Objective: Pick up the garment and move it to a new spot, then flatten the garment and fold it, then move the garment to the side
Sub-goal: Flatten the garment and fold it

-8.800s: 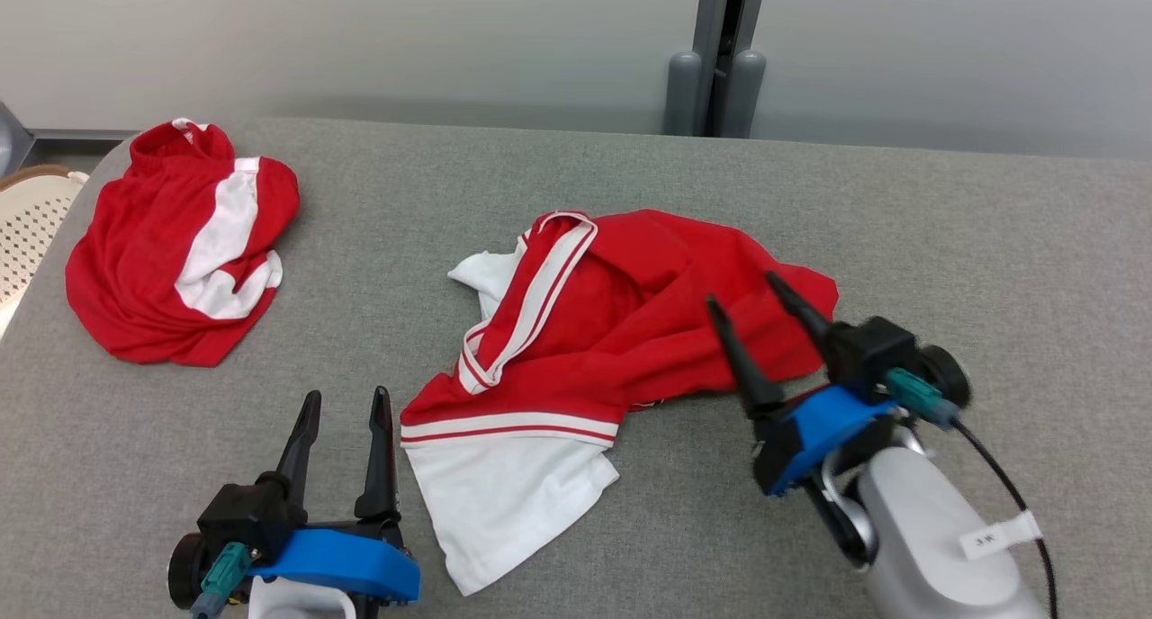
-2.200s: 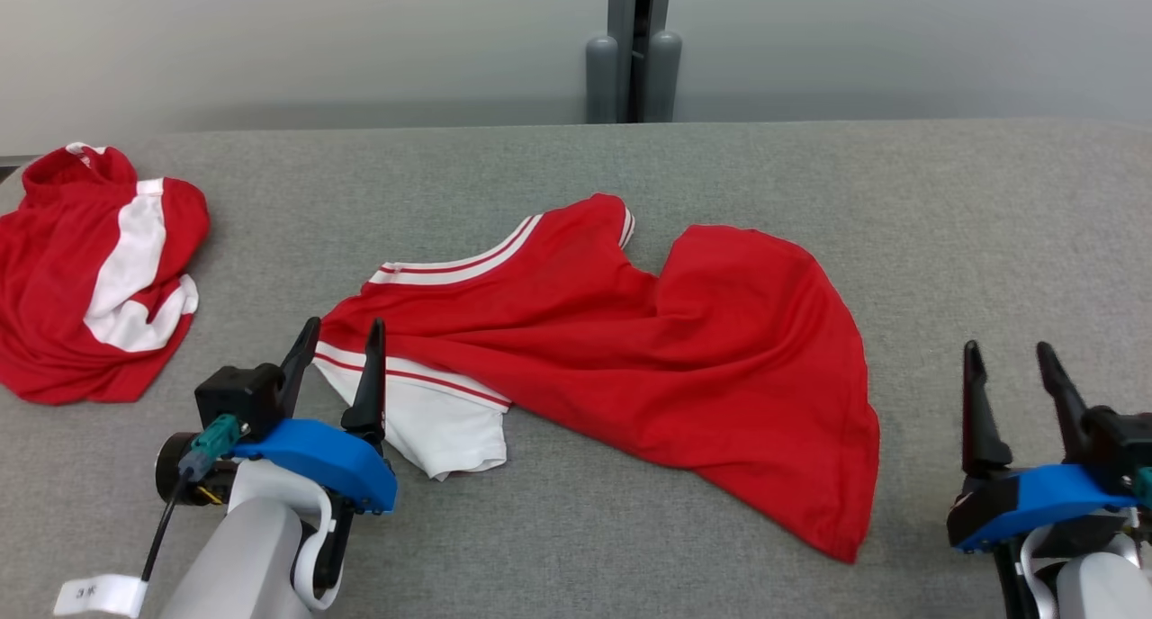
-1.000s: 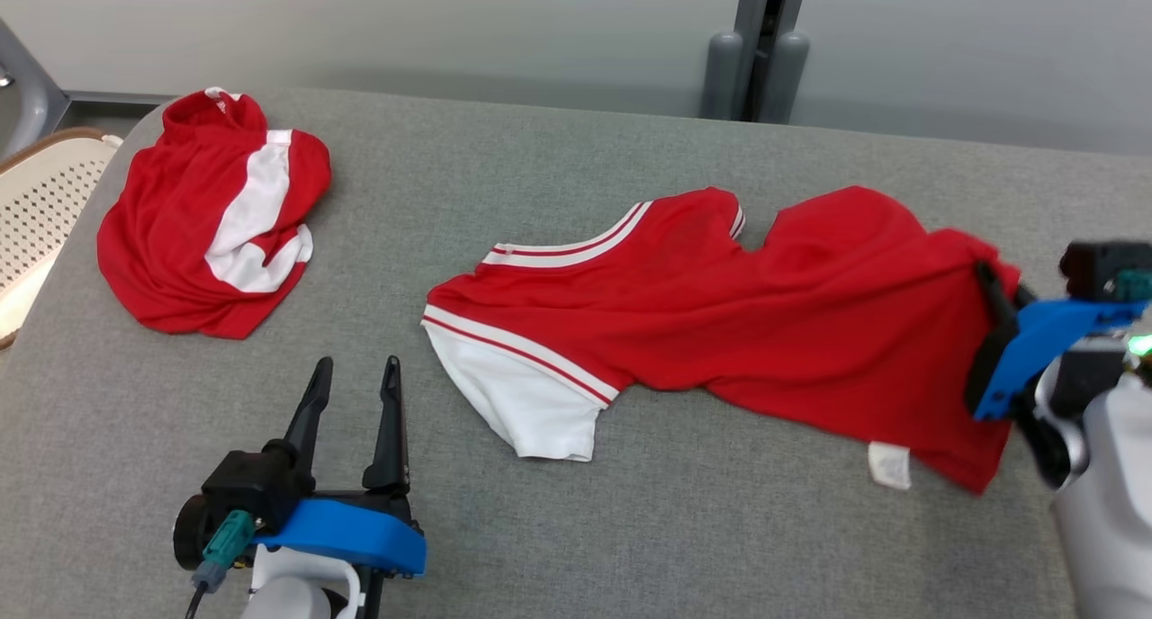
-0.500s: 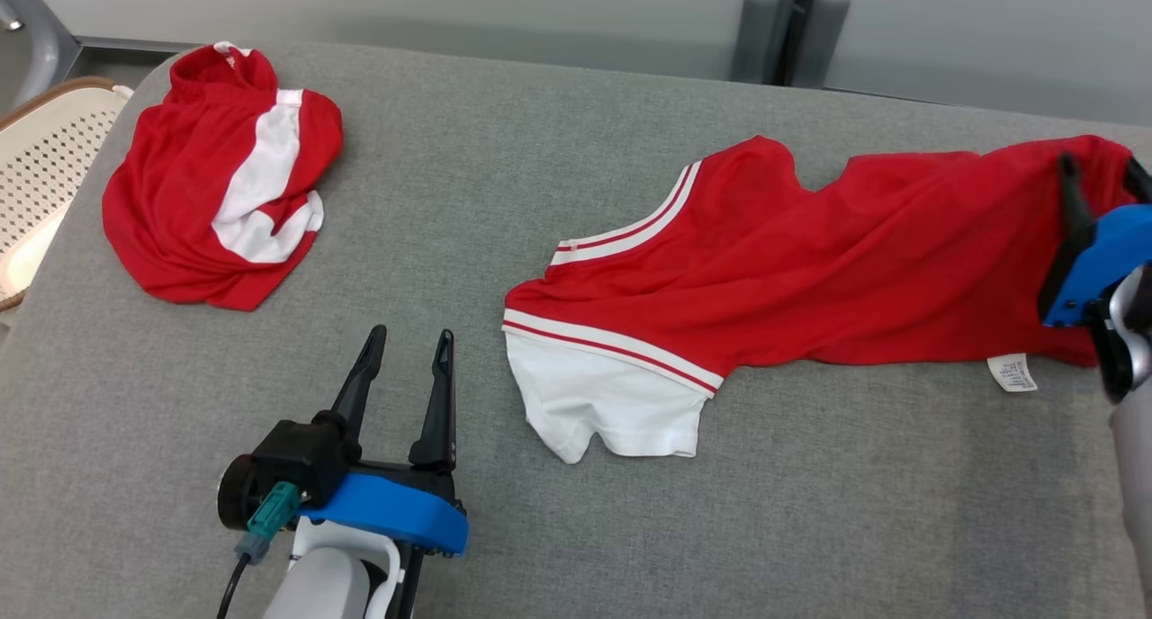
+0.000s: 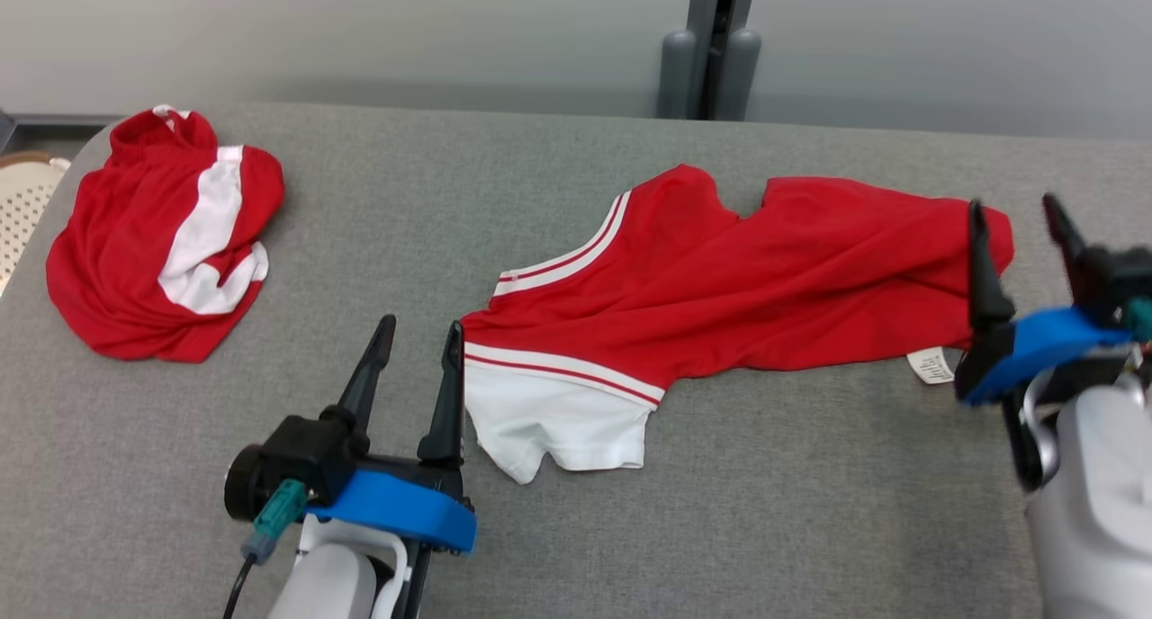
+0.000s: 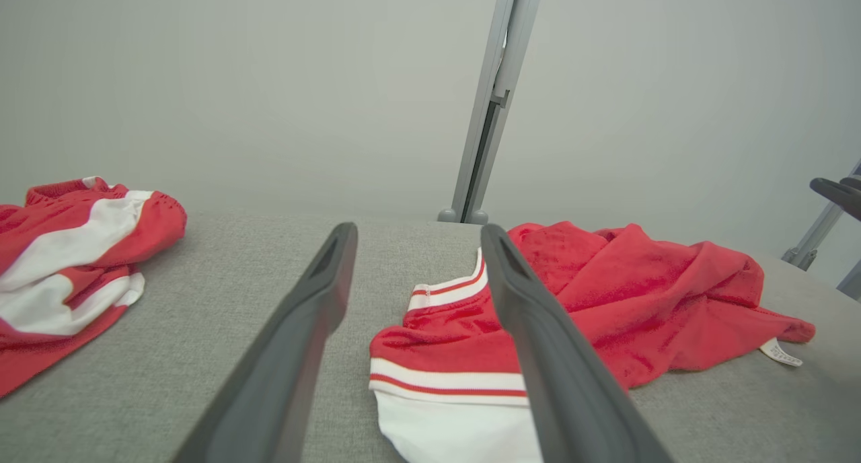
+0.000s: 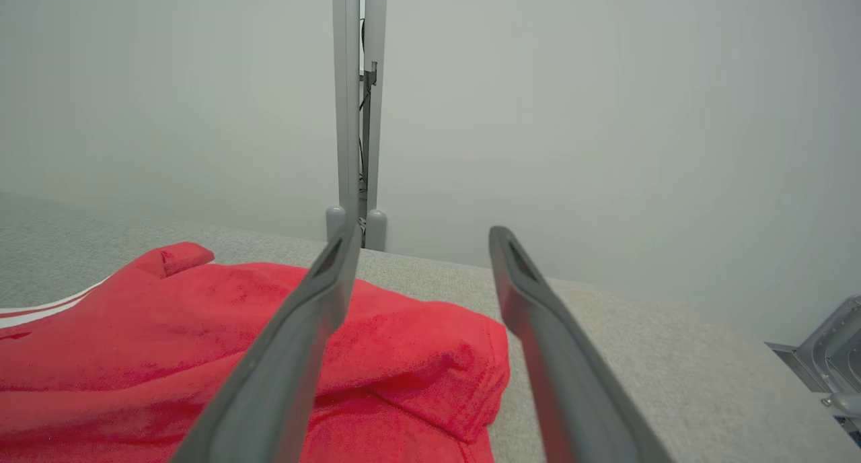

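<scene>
- Garment (image 5: 747,277): the red shirt lies drawn out lengthwise across the middle of the grey worktop (image 5: 450,196). Its white sleeve (image 5: 558,421) points toward your left and its hem end toward your right. Long creases run along it, so judge it relocated but only partly flattened.
- Right claw (image 5: 1012,210): its 2 fingers stand wide apart with nothing between them. It is raised just above the hem corner (image 7: 430,362), which rests slack on the worktop.
- Left claw (image 5: 421,327): it is spread just as wide and empty. It sits just beside the striped sleeve edge, where a grip on that end would let you pull against the other end.
- Care label (image 5: 931,365): it shows at the near hem edge. This suggests that the corner is doubled over and needs spreading before any fold.
- Second garment (image 5: 162,232): a crumpled red-and-white heap at the far left, well apart. It is probably not the piece in hand.
- Judged next step: take both ends and tension the cloth. The thin fabric will likely bunch if you drag it from 1 side.
</scene>
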`<state>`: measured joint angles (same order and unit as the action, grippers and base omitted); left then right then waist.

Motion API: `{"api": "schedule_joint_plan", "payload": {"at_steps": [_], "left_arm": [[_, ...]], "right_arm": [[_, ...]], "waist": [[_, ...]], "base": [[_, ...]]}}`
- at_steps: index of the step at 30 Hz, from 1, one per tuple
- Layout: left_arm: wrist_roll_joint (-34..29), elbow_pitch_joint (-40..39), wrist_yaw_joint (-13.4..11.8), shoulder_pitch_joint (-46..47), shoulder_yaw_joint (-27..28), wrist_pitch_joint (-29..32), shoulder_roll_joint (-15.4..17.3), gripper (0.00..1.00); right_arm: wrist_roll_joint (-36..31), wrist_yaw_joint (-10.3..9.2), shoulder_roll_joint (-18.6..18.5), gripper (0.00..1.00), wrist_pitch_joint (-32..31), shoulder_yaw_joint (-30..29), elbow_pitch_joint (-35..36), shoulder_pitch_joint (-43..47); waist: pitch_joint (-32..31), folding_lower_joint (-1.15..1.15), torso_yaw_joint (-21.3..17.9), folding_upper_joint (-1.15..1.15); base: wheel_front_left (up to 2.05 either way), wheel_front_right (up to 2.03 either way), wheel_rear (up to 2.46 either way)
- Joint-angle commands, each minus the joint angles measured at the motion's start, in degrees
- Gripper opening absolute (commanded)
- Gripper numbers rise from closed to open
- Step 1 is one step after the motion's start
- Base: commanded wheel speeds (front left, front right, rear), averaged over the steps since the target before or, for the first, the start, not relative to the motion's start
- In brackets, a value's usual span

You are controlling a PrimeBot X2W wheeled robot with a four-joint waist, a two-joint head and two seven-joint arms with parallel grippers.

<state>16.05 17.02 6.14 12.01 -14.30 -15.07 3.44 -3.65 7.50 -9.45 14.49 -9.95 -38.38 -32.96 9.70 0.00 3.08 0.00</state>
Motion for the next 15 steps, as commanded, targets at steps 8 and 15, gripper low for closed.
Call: {"api": "schedule_joint_plan", "payload": {"at_steps": [8, 15], "left_arm": [[1.44, 0.95, 0.42, -5.66, 0.48, -0.15, -0.29, 1.00], [1.55, 0.29, -0.36, -9.90, 2.35, -0.15, -0.40, 1.00]], "right_arm": [[0.75, -0.02, 5.45, 1.00, 0.72, -1.06, 12.54, 16.94], [5.89, -0.02, 6.58, 1.00, 0.74, 2.34, 17.97, 26.18]], "waist": [[-4.01, 0.00, -2.62, 0.00], [-6.03, 0.00, -3.39, 0.00]], "base": [[0.00, 0.00, 0.00], [0.00, 0.00, 0.00]]}}
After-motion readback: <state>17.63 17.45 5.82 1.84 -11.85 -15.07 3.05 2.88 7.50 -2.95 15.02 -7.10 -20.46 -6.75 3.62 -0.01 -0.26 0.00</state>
